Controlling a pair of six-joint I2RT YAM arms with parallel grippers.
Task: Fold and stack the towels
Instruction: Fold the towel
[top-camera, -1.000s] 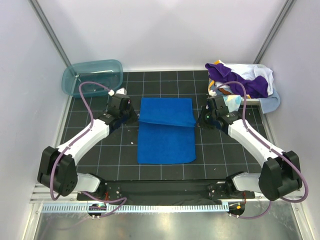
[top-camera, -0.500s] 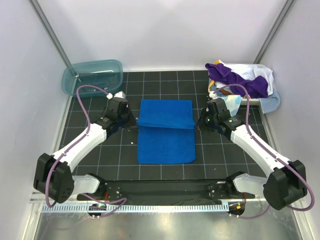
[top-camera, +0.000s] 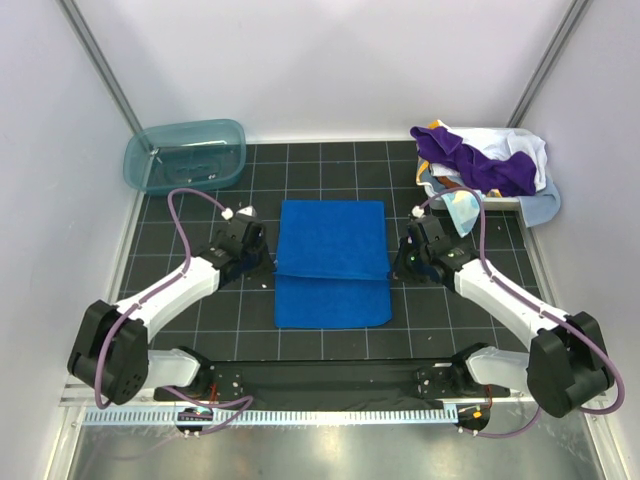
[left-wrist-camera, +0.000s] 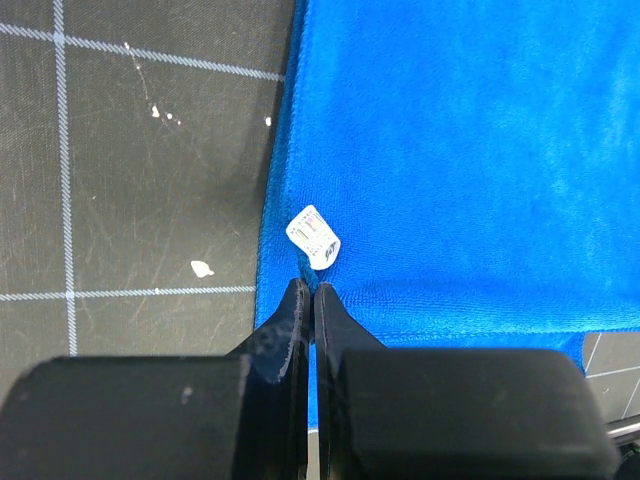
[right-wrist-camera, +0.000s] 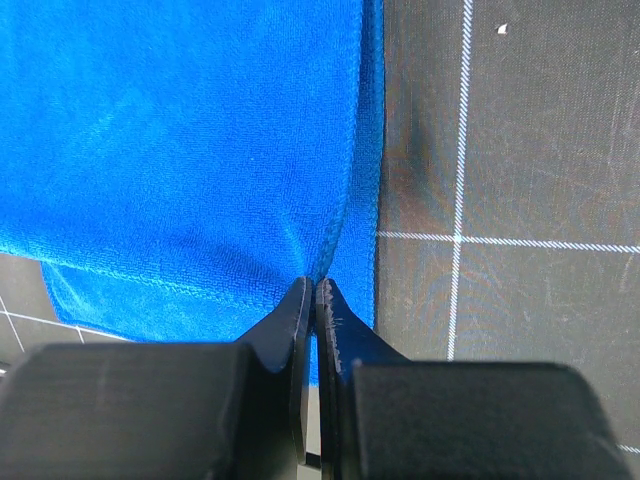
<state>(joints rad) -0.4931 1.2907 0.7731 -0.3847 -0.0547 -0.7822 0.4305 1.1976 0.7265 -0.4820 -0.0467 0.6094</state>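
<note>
**Blue towel: half-fold, carry to the near edge**

Blue towel (top-camera: 332, 262) lies flat mid-table on the black grid mat (top-camera: 200, 330). Its upper layer is drawn partway over the lower one, and a strip of the lower layer nearest the arm bases is uncovered. Left gripper (left-wrist-camera: 305, 290) and right gripper (right-wrist-camera: 308, 285) each have their jaws pressed together on a side corner of that upper layer.

Recommended procedure: carry both corners toward the near edge at equal pace, keep them low, and align the hems before release. Uneven travel would likely skew the fold.

Pile of towels (top-camera: 480, 160), purple uppermost, sits in the white basket (top-camera: 505, 202) just behind the right arm. Teal tub (top-camera: 185, 155) stands well apart, far left. White label (left-wrist-camera: 314, 237) lies just beyond the left fingertips. Nothing blocks the path
</note>
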